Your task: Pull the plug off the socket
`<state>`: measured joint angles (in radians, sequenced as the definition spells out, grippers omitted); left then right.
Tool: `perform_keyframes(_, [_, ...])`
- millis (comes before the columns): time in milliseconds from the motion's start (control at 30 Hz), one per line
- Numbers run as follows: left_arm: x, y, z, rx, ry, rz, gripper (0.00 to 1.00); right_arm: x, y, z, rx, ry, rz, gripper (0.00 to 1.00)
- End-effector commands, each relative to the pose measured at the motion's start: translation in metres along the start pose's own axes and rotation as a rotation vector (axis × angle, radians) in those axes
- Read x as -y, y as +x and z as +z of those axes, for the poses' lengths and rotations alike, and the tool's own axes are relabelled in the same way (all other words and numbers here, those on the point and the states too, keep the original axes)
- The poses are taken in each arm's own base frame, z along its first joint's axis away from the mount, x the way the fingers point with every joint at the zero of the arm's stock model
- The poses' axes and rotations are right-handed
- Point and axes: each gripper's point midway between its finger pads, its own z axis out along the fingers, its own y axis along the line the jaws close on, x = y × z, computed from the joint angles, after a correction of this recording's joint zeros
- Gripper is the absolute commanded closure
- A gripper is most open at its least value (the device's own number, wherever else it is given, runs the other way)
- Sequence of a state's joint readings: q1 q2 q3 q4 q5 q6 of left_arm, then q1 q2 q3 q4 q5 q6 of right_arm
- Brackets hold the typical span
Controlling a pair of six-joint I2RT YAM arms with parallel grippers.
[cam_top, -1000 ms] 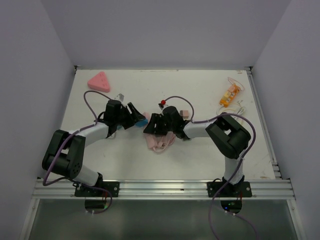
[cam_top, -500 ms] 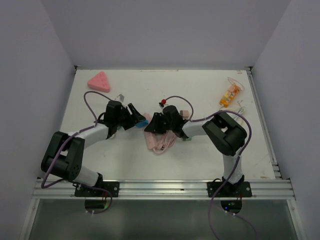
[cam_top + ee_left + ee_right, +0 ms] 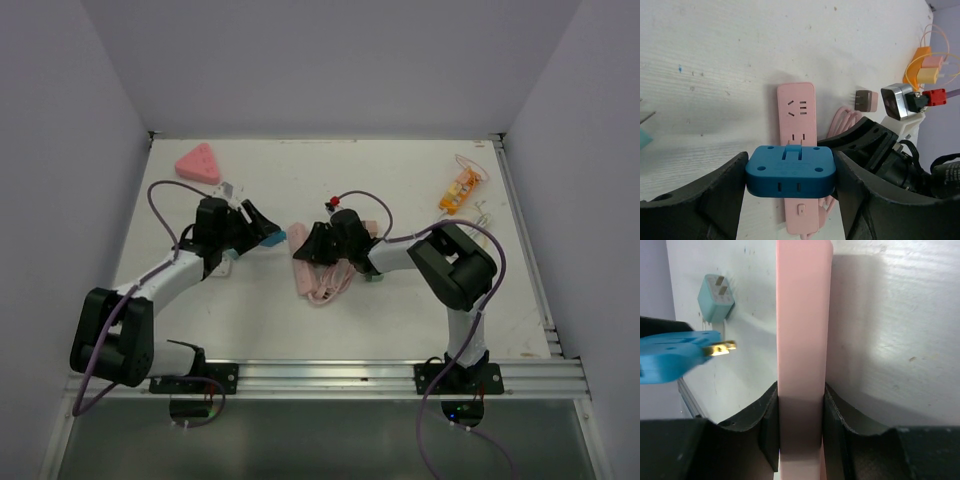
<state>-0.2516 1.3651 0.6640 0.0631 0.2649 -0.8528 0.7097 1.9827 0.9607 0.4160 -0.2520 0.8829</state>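
Clearly, the blue plug [image 3: 790, 169] sat apart from the pink socket strip [image 3: 796, 114], just to its left, with its brass prongs bare and pointing at the strip. From overhead, most of the plug was hidden by the left gripper [image 3: 258, 225], whose fingers pinched its two ends. The strip's near end was cut off under the right gripper [image 3: 800, 427], clamped tight on its long edges. A teal adaptor [image 3: 715, 304] lay farther left on the white table [image 3: 400, 310].
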Motion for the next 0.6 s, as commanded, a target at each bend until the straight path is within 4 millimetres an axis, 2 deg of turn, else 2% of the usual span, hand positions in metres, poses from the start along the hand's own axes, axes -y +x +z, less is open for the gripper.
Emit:
perform_keyframes(0, [0.016,-0.028,-0.017,0.078,0.031,0.030,1.00,0.142,0.062,-0.028,-0.159,0.494,0.041,1.00])
perform_keyframes(67, [0.014,-0.036,-0.026,0.114,0.014,0.045,1.00,0.141,0.063,-0.026,-0.159,0.486,0.041,1.00])
perform_keyframes(167, [-0.011,-0.050,-0.038,0.191,-0.112,0.066,1.00,0.137,0.064,-0.024,-0.161,0.450,0.041,1.00])
perform_keyframes(300, [-0.056,-0.070,-0.062,0.349,-0.328,0.077,1.00,0.131,0.064,-0.021,-0.164,0.419,0.040,1.00])
perform_keyframes(367, [-0.064,-0.077,-0.074,0.412,-0.364,0.075,1.00,0.131,0.065,-0.020,-0.170,0.410,0.037,1.00])
perform_keyframes(400, [-0.075,-0.079,-0.080,0.451,-0.411,0.072,1.00,0.129,0.065,-0.019,-0.170,0.402,0.038,1.00])
perform_keyframes(567, [-0.105,-0.103,-0.104,0.613,-0.570,0.078,1.00,0.125,0.067,-0.016,-0.183,0.369,0.039,1.00])
